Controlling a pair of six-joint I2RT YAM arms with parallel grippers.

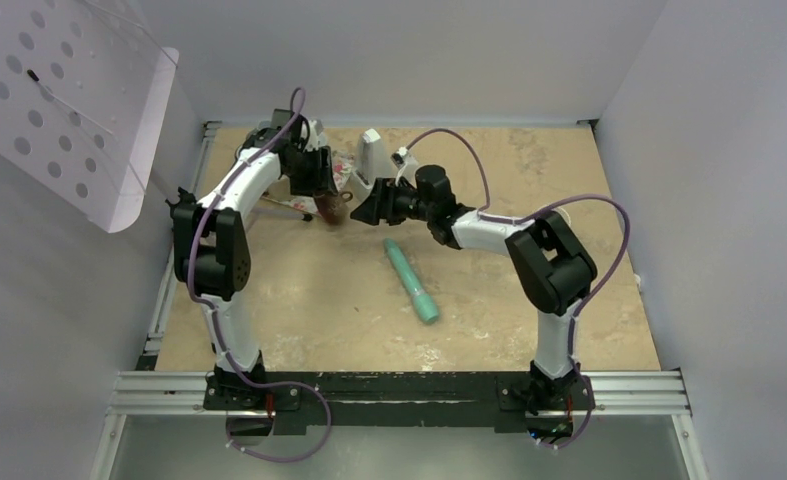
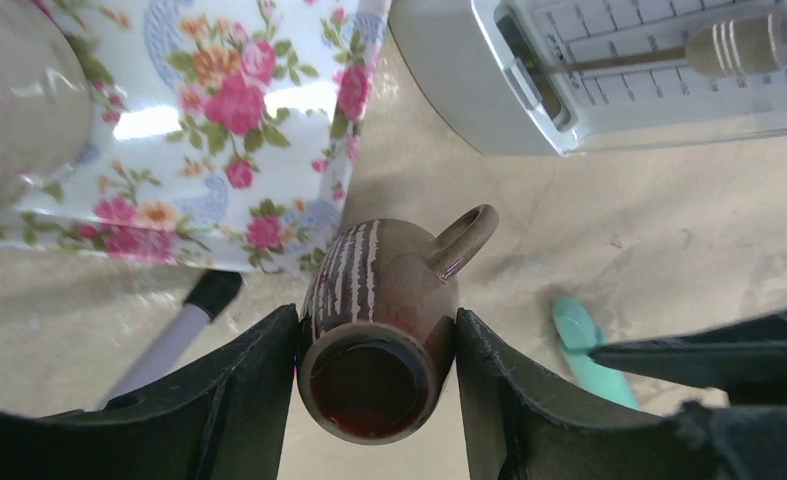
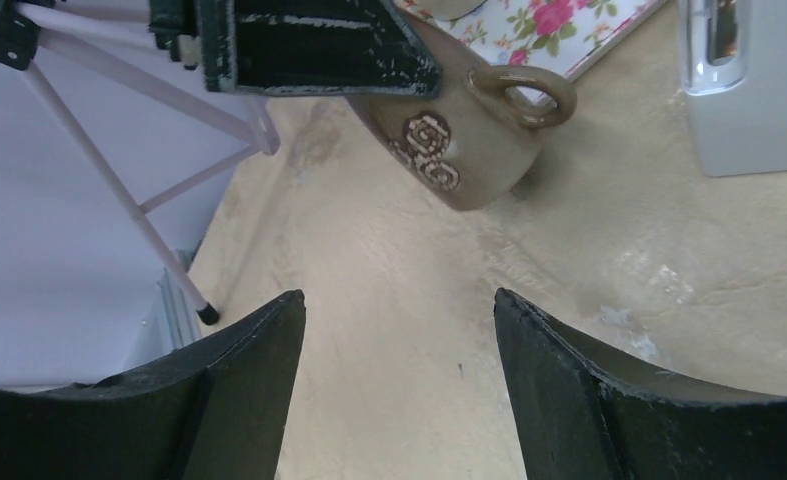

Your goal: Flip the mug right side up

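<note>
Most of the turn is still ahead: the left claw is clamped on the brown glazed ceramic mug, tilted mouth-down beside the flowered box above the sandy bench, right claw spread empty nearby, so passing it to the right claw, turning it upright, setting down and release are left.

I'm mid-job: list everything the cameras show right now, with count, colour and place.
mug: 1, brown, tilted, far centre-left
floral container: 1, white with pink flowers, behind mug
scale: 1, white, right of container
tool: 1, teal, lying centre
rod: 1, pale, black-tipped, left of mug
perforated panel: 1, white, upper left
table: 1, tan
left gripper: 1, black, shut on mug
right gripper: 1, black, open, empty, facing mug
</note>
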